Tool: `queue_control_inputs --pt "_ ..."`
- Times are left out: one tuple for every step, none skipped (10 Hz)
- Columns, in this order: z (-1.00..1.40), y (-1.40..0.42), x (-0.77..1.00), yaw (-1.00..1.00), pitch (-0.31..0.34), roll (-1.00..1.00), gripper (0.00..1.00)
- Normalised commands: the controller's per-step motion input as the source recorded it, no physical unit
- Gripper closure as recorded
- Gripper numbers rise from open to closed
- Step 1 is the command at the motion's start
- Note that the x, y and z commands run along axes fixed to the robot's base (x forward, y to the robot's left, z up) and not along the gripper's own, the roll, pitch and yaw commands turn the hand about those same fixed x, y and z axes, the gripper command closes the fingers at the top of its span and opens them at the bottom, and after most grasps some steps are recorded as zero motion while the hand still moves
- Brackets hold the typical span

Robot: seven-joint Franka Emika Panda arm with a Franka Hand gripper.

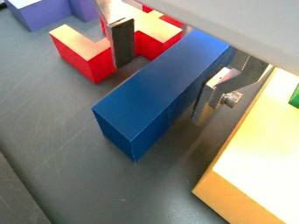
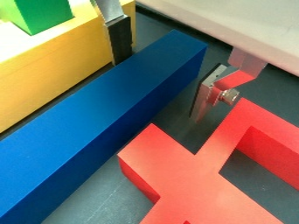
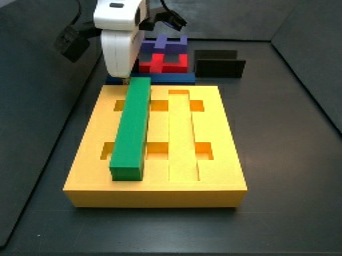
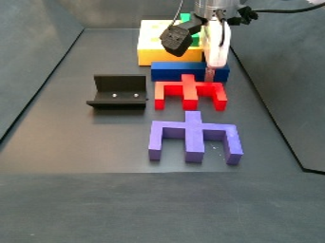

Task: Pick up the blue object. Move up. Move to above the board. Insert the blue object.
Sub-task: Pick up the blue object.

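You are at the first step, the pick-up. The gripper sits low at one end of the blue bar, its fingers spread, one silver plate on the side facing the yellow board, the other on the side facing the red piece. In both wrist views the pads look just beside the bar's faces, and I judge them not yet pressed on.

The bar lies flat on the dark floor, in the gap between the board and the red piece. In a side view it runs along the board's edge.

Next, you need to close squarely across the bar's width, then lift straight up, since both neighbours crowd it.

The bar is a plain, smooth, sharp-edged block. The board is a thick slab with long grooves and rectangular cut-outs; a green bar already fills one groove. The red piece is branched, as is the purple piece nearer the camera. The black fixture stands close beside the red piece, to the left.
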Motion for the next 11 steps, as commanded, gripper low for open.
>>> queue_control_inputs --pt "-0.04 0.00 0.00 0.00 0.000 0.00 0.00" --pt "0.00 0.00 0.00 0.00 0.000 0.00 0.00" --pt "0.00 0.00 0.00 0.00 0.000 0.00 1.00" --pt "0.00 0.00 0.00 0.00 0.000 0.00 1.00" --pt "0.00 0.00 0.00 0.00 0.000 0.00 1.00" --pt "0.00 0.00 0.00 0.00 0.000 0.00 1.00" --pt "0.00 0.00 0.00 0.00 0.000 0.00 1.00" --pt "0.00 0.00 0.00 0.00 0.000 0.00 1.00" --pt "0.00 0.00 0.00 0.00 0.000 0.00 1.00" --pt "0.00 0.00 0.00 0.00 0.000 0.00 1.00" --pt "0.00 0.00 0.00 0.00 0.000 0.00 1.00"
